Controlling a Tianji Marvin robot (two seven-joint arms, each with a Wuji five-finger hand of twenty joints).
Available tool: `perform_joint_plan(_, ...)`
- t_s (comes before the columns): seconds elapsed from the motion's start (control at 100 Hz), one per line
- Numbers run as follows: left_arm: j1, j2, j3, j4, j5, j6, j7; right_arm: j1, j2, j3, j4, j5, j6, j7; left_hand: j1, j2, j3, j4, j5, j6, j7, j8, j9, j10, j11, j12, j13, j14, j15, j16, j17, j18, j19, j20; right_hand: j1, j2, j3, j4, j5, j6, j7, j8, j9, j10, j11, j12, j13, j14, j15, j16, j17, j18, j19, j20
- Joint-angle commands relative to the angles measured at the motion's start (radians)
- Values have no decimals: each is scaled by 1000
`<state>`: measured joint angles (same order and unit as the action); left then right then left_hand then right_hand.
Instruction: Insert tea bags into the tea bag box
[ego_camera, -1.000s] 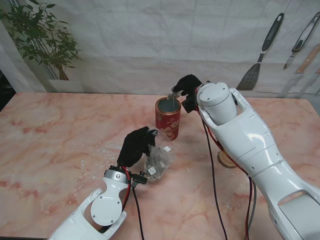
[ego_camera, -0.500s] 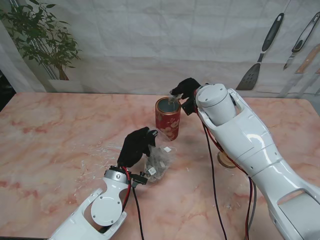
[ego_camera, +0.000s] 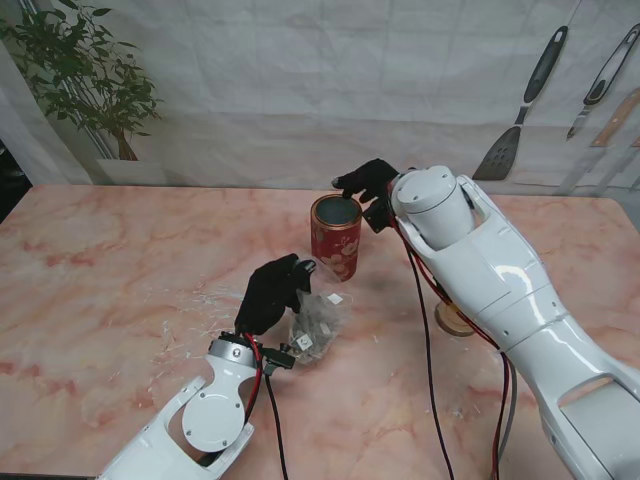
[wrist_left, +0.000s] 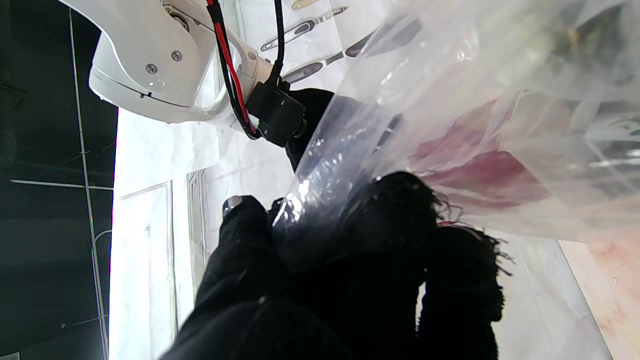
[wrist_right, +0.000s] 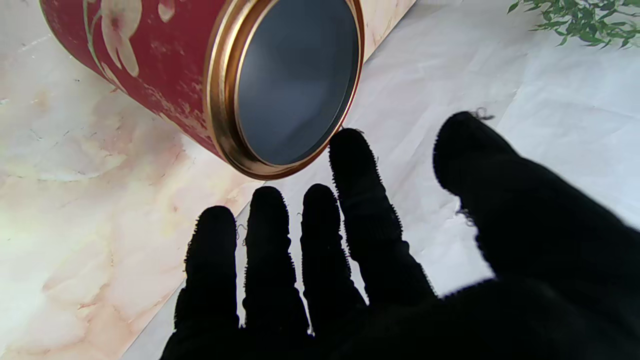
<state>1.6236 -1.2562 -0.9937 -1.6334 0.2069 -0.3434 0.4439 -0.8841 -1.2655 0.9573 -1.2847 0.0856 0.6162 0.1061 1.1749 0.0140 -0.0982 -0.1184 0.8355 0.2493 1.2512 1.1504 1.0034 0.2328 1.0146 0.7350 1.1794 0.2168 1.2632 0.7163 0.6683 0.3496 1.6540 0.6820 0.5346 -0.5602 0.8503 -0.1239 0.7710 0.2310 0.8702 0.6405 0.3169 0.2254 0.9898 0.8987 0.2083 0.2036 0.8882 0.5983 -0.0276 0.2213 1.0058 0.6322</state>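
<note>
One tea bag, pinched a second earlier over the red tin tea bag box (ego_camera: 335, 236) at centre frame, was gone from the right hand (ego_camera: 368, 179), whose fingers (wrist_right: 352, 165) now spread empty beside the gold rim, so it had likely dropped inside. Lower left of centre, the left hand (ego_camera: 272, 290) stayed clamped on the crinkly clear plastic bag (ego_camera: 317, 322) holding the remaining tea bags on the marble-patterned table (ego_camera: 120, 280).

red tea bag box (ego_camera: 336, 236) | upright, open | tea bags (ego_camera: 316, 326) apparently bagged nearby
</note>
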Motion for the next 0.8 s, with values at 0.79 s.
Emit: perform_joint_plan(0.79,-9,-1,4,-13,17,14,-8,-187,118,141,-289,-64,-47,191,75,85,46,45,12,-28,46,11,6,-45,5,-17,2,14,-27,-11,6,-46,26,6,19,-30,9,-7,32,-24,-41,7,-20,13,3,-6,1,13,23,21,-4,10,18,1)
